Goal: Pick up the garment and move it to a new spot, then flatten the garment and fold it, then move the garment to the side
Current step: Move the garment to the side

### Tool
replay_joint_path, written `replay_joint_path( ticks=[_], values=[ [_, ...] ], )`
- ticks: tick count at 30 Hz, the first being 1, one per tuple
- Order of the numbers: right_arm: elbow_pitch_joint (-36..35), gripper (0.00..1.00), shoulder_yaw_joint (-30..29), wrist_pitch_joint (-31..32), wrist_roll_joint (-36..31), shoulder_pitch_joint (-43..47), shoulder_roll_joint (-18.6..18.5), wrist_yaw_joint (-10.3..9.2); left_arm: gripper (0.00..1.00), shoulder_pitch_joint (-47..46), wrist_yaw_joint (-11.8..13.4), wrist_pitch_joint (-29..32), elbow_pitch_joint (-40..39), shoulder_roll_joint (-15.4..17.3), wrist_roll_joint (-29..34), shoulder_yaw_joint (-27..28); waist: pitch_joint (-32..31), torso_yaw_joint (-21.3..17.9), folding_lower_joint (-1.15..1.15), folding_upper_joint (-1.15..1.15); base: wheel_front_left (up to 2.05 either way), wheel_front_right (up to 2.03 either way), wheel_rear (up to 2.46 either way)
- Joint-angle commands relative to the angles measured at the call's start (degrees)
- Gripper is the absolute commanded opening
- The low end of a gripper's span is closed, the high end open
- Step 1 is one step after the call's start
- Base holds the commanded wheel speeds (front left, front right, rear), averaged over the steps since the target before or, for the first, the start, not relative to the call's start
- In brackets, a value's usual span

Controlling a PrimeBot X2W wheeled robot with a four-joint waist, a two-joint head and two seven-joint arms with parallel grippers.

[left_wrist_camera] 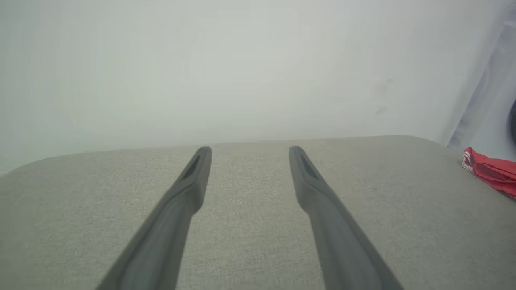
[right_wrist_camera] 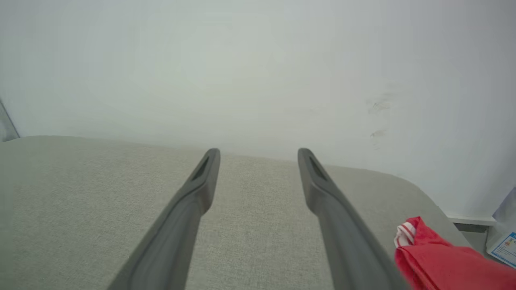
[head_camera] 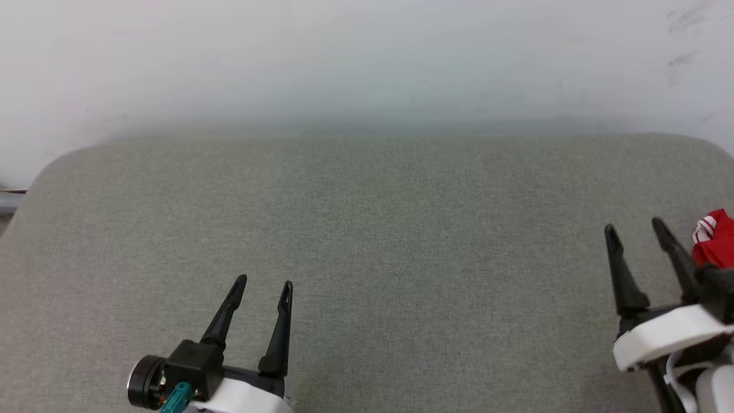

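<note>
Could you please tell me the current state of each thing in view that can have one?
garment: bunched up, lying at the right end of the grey surface, not gripped.
left gripper: open, holding nothing.
right gripper: open, holding nothing, just left of the garment.

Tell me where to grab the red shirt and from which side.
Probably pinch the raised fold by the striped trim of the shirt, with the right hand coming from the cushion's middle. The shirt lies bunched at the right edge, just beside that open hand.
</note>
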Motion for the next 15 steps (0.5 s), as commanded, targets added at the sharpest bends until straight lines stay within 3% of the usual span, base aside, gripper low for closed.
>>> replay_joint_path(
  ticks=[1, 7, 15],
  values=[
    [-0.76, 1.00, -0.18, -1.38, -0.40, 1.90, 1.19, -0.07, 1.00, 0.85, -0.46, -0.12, 0.15, -0.22, 0.22, 0.31, -1.13, 0.57, 0.02, 0.00, 0.00, 0.00, 0.00],
    [-0.32, 1.00, 0.10, -5.67, -0.51, 5.54, 5.00, -0.07, 1.00, 2.64, -0.83, -0.12, 1.55, -1.04, 1.00, 1.38, -1.88, 1.32, 0.02, 0.00, 0.00, 0.00, 0.00],
    [3.19, 1.00, 1.12, -8.06, -1.83, 8.39, 7.35, -0.06, 1.00, 3.66, -1.21, -0.12, 2.56, -1.86, 1.25, 1.88, -2.03, 2.08, 0.02, 0.00, 0.00, 0.00, 0.00]
  ],
)
